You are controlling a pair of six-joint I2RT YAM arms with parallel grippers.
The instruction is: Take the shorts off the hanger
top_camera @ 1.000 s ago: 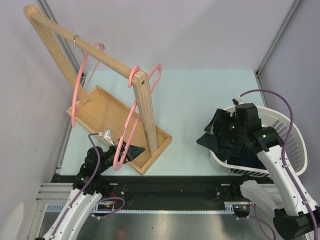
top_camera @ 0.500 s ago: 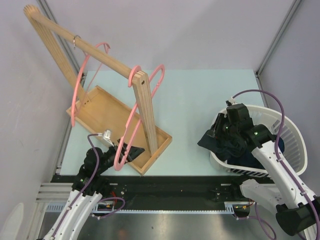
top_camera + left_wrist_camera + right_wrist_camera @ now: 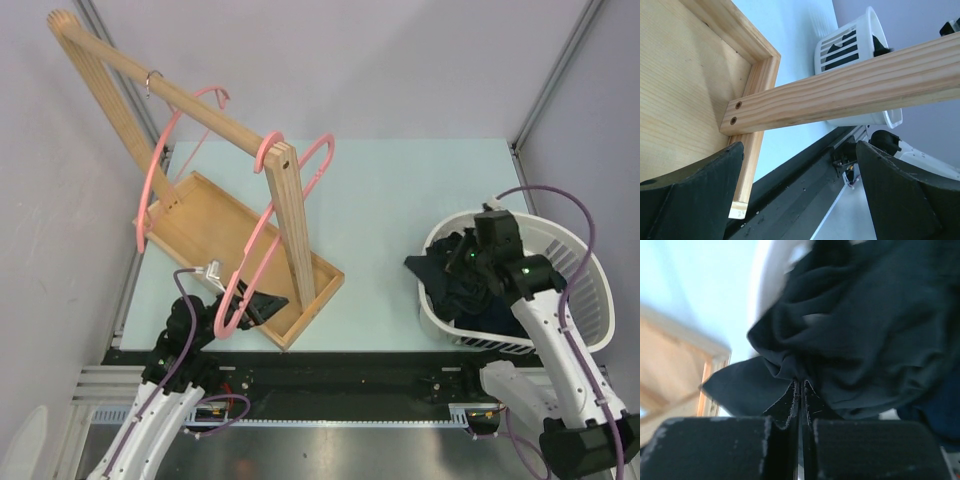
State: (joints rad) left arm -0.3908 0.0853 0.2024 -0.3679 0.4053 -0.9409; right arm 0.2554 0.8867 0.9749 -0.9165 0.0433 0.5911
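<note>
Dark, crumpled shorts (image 3: 452, 278) heap inside the white basket (image 3: 590, 300), one flap draping over its rim. There the right gripper (image 3: 801, 388) pinches a fold; the left gripper (image 3: 799, 170) gapes wide, well apart from the basket.

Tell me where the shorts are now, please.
In the top view the shorts lie bunched in the white basket at the right side of the table, one corner hanging over its left rim, pinched by the right pincer.

2 white-shelled arms (image 3: 545, 335), black joints (image 3: 530, 275), purple cables (image 3: 585, 215); black left tool (image 3: 268, 302), right tool (image 3: 800, 405).
</note>
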